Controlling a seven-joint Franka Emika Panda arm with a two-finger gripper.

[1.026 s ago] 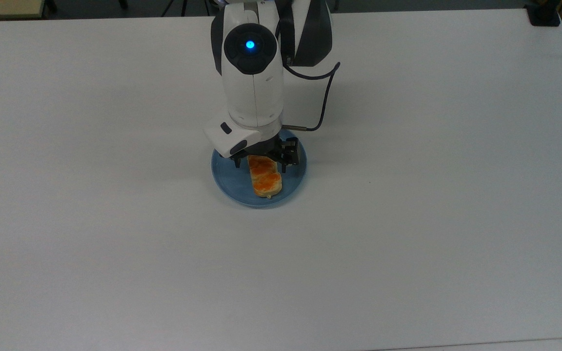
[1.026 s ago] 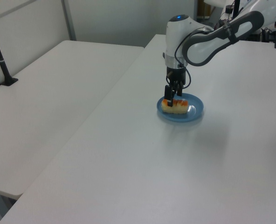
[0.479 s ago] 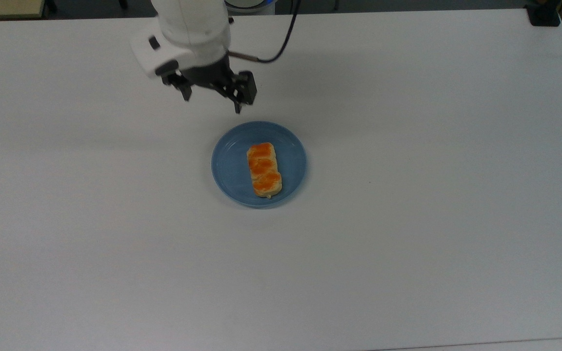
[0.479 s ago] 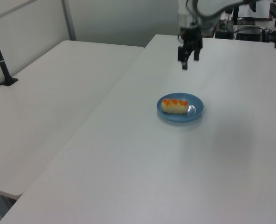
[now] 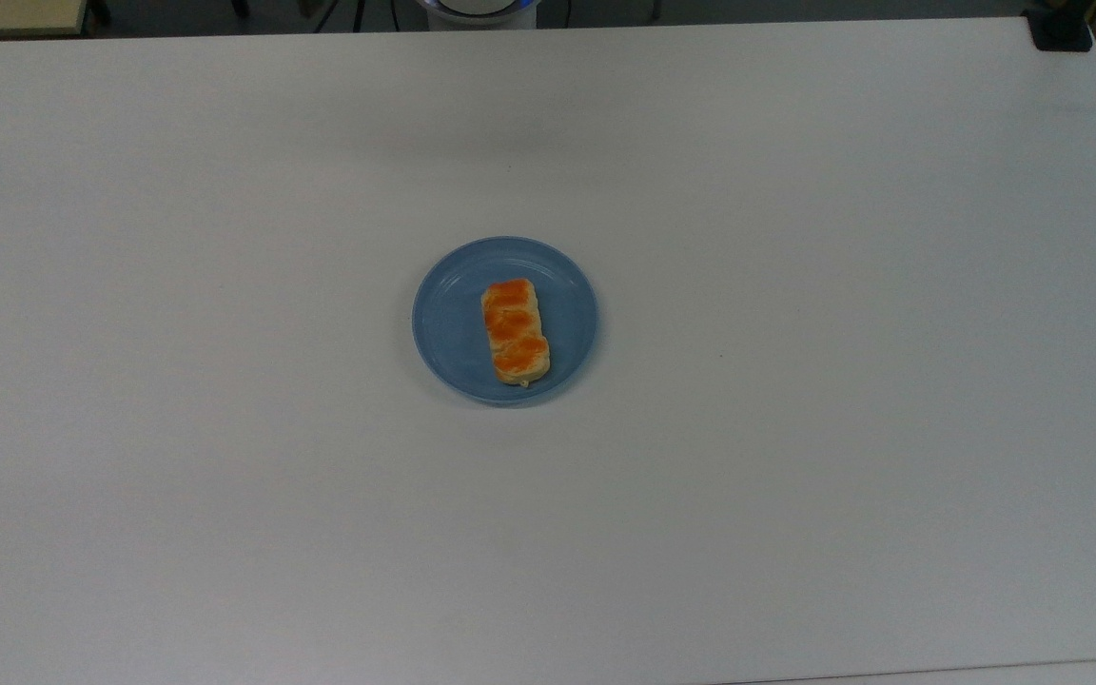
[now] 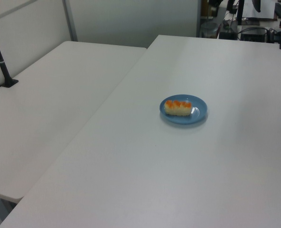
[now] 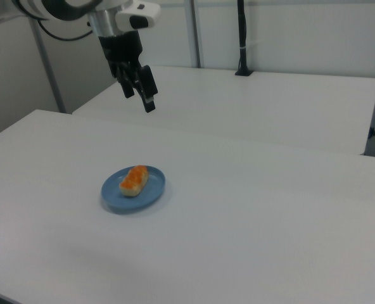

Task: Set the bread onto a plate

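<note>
The bread (image 5: 514, 330), a pale oblong loaf with orange-brown glazed patches, lies flat on the round light blue plate (image 5: 448, 323) near the middle of the white table. The left view shows the bread (image 6: 178, 107) resting lengthwise on the plate (image 6: 201, 110). In the right view my gripper (image 7: 139, 98) hangs open and empty, high above the table and beyond the plate (image 7: 149, 193) and the bread (image 7: 134, 180), well apart from both.
A second white table (image 6: 45, 109) adjoins on the left view's left, with a black clamped post (image 6: 0, 61) on it. A black clamp (image 5: 1062, 29) sits at the top view's upper right corner. The table around the plate is bare.
The gripper, open around the bread on the plate one second ago, rose and drew back out of the top and left views. Bread and plate have not moved.
</note>
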